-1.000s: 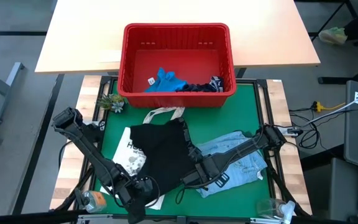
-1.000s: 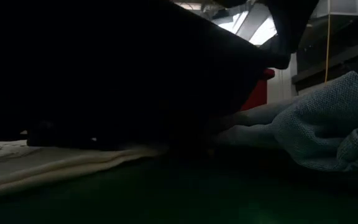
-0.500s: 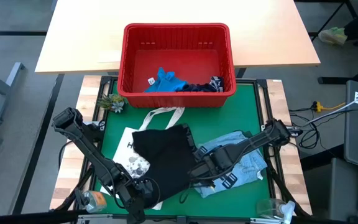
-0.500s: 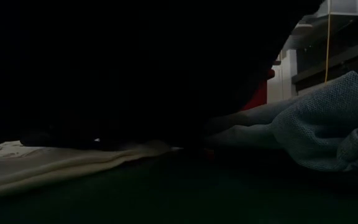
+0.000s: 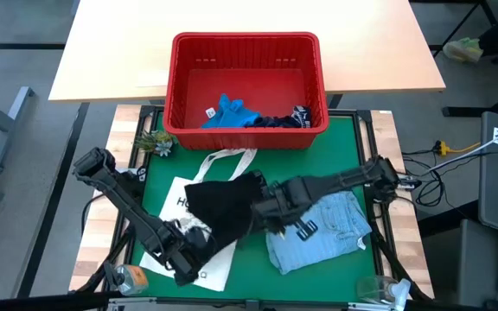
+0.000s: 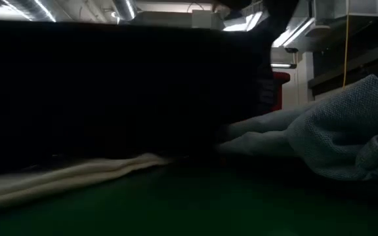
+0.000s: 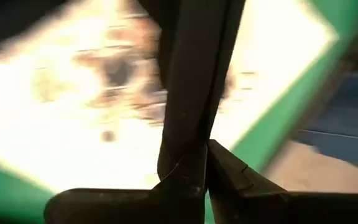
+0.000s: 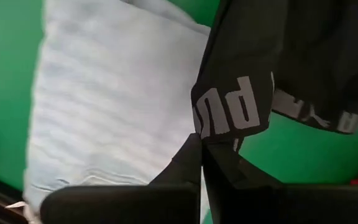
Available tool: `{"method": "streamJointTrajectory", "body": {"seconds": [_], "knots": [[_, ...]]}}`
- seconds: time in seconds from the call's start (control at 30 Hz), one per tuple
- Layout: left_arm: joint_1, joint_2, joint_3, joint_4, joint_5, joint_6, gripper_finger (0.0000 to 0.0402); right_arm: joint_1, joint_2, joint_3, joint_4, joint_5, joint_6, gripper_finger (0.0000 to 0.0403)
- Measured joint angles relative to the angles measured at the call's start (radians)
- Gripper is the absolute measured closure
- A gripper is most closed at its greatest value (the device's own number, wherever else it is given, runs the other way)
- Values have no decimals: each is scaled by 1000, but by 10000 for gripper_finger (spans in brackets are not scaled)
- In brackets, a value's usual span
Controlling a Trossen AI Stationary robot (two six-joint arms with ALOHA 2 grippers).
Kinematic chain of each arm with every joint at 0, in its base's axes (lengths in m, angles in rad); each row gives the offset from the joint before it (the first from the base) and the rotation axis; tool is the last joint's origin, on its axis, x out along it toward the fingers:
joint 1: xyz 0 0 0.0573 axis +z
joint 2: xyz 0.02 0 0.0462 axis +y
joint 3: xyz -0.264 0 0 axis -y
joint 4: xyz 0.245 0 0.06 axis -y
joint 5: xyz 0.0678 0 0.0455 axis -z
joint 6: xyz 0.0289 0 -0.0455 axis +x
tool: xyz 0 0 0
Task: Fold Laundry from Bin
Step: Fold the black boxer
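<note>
- Left gripper [image 5: 199,250]: clamped on the black soft garment [image 5: 223,210], over the white fabric tote bag [image 5: 173,207].
- Right gripper [image 5: 262,207]: clamped on the garment's opposite edge, beside the light blue denim jeans [image 5: 322,231].
- Red slotted plastic bin [image 5: 247,52]: at the green mat's [image 5: 353,147] far edge.

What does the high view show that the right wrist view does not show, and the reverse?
Only the high view shows the red slotted plastic bin holding a bright blue garment, the white tote bag, and the left gripper shut on the dark garment.

Only the right wrist view shows pale lettering on that garment's band, pinched in the shut right gripper.

Both show the dark garment, the light blue denim jeans and the green mat.
</note>
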Motion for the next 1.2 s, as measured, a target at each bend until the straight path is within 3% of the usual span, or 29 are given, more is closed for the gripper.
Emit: {"method": "streamJointTrajectory", "body": {"seconds": [0.17,0.27,0.57,1.2], "knots": [[46,-1,0,-209,-136,0,401,-104,1,-21,30,4,-27,398],[76,-2,0,-293,-230,0,401,-159,1,-43,56,57,-59,398],[187,-2,-37,-356,-440,62,401,-314,3,-108,192,164,-100,398],[381,-1,-302,-270,-465,107,401,-429,3,-275,500,176,-172,398]]}}
